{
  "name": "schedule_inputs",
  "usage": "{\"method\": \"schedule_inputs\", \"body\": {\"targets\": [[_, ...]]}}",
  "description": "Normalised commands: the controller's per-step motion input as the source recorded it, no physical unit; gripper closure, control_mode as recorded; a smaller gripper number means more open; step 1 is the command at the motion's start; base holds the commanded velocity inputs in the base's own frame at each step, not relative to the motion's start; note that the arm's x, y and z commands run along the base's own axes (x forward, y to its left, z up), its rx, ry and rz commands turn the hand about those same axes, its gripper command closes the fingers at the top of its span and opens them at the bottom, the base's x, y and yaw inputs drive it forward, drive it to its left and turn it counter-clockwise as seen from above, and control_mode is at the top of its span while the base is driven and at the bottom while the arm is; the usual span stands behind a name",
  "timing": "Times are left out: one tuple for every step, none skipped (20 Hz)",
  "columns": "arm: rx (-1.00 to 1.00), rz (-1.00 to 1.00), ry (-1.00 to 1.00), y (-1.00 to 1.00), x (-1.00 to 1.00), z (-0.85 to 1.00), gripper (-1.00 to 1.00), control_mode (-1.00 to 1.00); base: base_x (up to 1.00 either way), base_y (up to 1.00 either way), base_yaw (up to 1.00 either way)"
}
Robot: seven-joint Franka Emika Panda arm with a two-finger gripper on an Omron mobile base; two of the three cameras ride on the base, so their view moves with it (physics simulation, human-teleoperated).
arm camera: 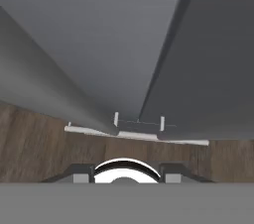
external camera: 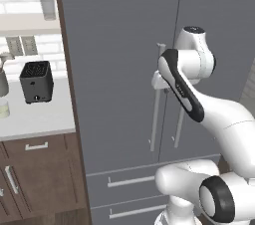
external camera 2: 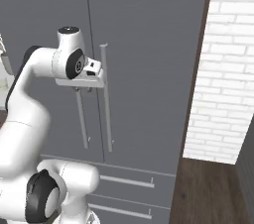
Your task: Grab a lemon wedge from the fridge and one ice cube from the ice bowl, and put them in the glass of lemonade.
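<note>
Fridge: the fridge [external camera: 119, 69] fills the centre and right of the left base view and the left and centre of the right base view [external camera 2: 144, 44]; both doors are closed, the seam between them running top to bottom.
Fridge axis: tall and upright, long axis vertical; its flat grey front faces the cameras.
Handles: two thin silver handles [external camera: 157, 97] stand vertical either side of the seam, just beside each other, in the middle of the left base view; the right-door handle [external camera 2: 106, 96] shows whole in the right base view.
Drawers: two drawers [external camera: 124, 179] lie below the doors, each with a horizontal silver pull, at the lower centre of the frame.
Claw: the claw [external camera 2: 82, 89] hangs under the white wrist, at the left-door handle near its upper part; from these angles I cannot tell whether it is wide, narrow or touching the handle. In the hand view the finger tips [arm camera: 82, 172] show as small dark stubs at the bottom edge, looking down the door fronts to the wooden floor [arm camera: 34, 143].
Edges: the fridge's left side meets a brown side panel [external camera: 69, 94]; its right side meets another brown panel and then a white brick wall [external camera 2: 223, 69].
Open room: bare wooden floor [external camera 2: 208, 188] lies at the lower right of the right base view.
Tabletop: a pale tabletop [external camera: 35, 117] sits at the left of the left base view, carrying a dark toaster [external camera: 36, 82].
Writing: none can be read.
</note>
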Motion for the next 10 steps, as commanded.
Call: {"method": "schedule_inputs", "body": {"targets": [[0.00, 0.00, 0.00, 0.00, -0.01, 0.00, -1.00, -1.00, 0.00, 0.00, 0.00], [0.00, 0.00, 0.00, 0.00, -0.09, 0.00, -1.00, -1.00, 0.00, 0.00, 0.00], [0.00, -0.01, 0.00, -0.08, -0.29, 0.00, -1.00, -1.00, 0.00, 0.00, 0.00], [0.00, -0.04, 0.00, -0.16, -0.38, 0.00, -1.00, -1.00, 0.00, 0.00, 0.00], [0.00, -0.06, 0.00, -0.20, -0.53, -0.04, -1.00, -1.00, 0.00, 0.00, 0.00], [0.00, -0.08, 0.00, -0.26, -0.65, -0.13, -1.00, -1.00, 0.00, 0.00, 0.00], [0.00, -0.10, 0.00, -0.27, -0.78, -0.21, -1.00, -1.00, 0.00, 0.00, 0.00], [0.00, -0.09, 0.00, -0.30, -0.83, -0.24, -1.00, -1.00, 0.00, 0.00, 0.00], [0.00, -0.08, 0.00, -0.22, -0.83, -0.29, -1.00, -1.00, 0.00, 0.00, 0.00], [0.00, -0.06, 0.00, -0.14, -0.79, -0.32, -1.00, -1.00, 0.00, 0.00, 0.00]]}}
